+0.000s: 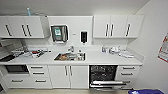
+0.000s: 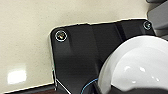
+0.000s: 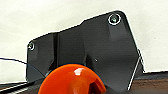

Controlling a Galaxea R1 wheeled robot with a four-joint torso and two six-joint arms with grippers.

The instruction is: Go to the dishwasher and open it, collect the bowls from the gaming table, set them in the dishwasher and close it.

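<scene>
Kitchen units face me across the room: a white worktop (image 1: 100,59) with a sink (image 1: 70,56) in the middle, wall cupboards (image 1: 117,26) above. The dishwasher (image 1: 103,75) sits under the worktop, right of the sink, with its door (image 1: 107,84) dropped most of the way down and dark racks showing inside.

By my right wrist camera an orange bowl (image 3: 72,80) shows close and large, hollow side toward the lens, glossy with a bright glint. By my left wrist camera a white bowl (image 2: 136,66) shows just as close, equally shiny. Each seems carried at its own arm, but I cannot tell whether either set of jaws is closed on a rim or open; the fingers are hidden from me.

Both bowls look rigid, light and glazed, so I judge them slippery and breakable if knocked on a rack wire. The rim is the sensible place to pinch, one finger inside and one outside, since the curved belly offers nothing flat. Tilting them much would risk a slide.
</scene>
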